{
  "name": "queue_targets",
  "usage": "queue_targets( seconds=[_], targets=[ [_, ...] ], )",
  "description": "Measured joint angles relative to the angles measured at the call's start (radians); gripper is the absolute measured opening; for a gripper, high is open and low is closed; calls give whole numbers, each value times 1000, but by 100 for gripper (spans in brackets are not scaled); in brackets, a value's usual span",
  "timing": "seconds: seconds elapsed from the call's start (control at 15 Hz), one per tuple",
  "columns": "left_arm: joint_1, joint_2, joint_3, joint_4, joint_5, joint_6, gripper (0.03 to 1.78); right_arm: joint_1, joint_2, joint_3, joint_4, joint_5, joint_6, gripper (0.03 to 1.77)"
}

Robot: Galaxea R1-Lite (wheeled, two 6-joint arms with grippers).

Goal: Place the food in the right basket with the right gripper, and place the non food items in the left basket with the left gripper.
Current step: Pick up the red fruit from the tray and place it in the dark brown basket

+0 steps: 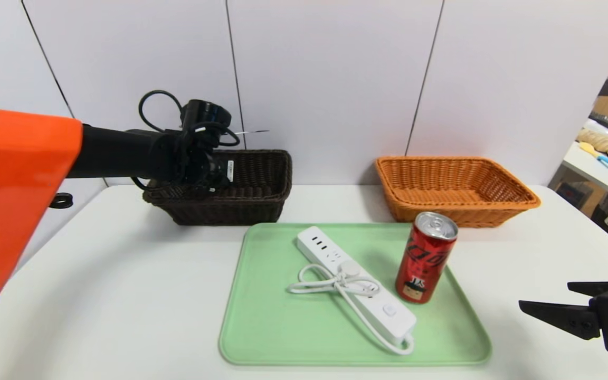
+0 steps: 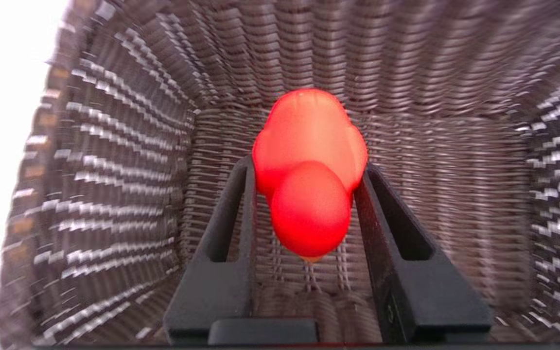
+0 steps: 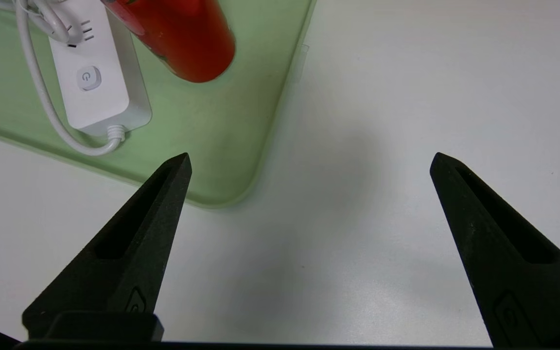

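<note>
Red, round, shiny duck (image 2: 309, 175) sits pinched in the left tool (image 2: 309, 194) over the dark basket (image 2: 114, 160); right tool (image 3: 309, 165) spread wide

A red duck toy (image 2: 309, 170) shows against the dark brown weave of the left basket (image 1: 254, 198). The right basket (image 1: 457, 187) is orange-tan wicker. On the pale green tray (image 1: 262, 327) lie a white power strip (image 1: 357, 282) and a red can (image 1: 425, 258) with black lettering.

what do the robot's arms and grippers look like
The left arm has a glossy orange shell, then a black cylindrical wrist with looped black cable and a small white label. The left gripper and right gripper are matte black, each with two tapered, pointed fingers with long recessed slots.
</note>
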Motion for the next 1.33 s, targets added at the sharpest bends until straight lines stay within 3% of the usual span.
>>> queue_targets(
  seconds=[0.4, 0.87, 1.13, 1.33],
  targets=[
    [22, 60, -30, 24, -1, -2, 63, 0, -7, 0, 0, 2, -1, 170],
    [23, 66, -67, 47, -1, -9, 124, 0, -15, 0, 1, 2, -1, 170],
    [22, 32, -72, 57, -1, -8, 143, 0, -16, 1, 1, 1, 0, 170],
    [9, -53, -100, 148, -1, -8, 152, -2, -21, -2, -1, 0, 0, 170]
  ],
)
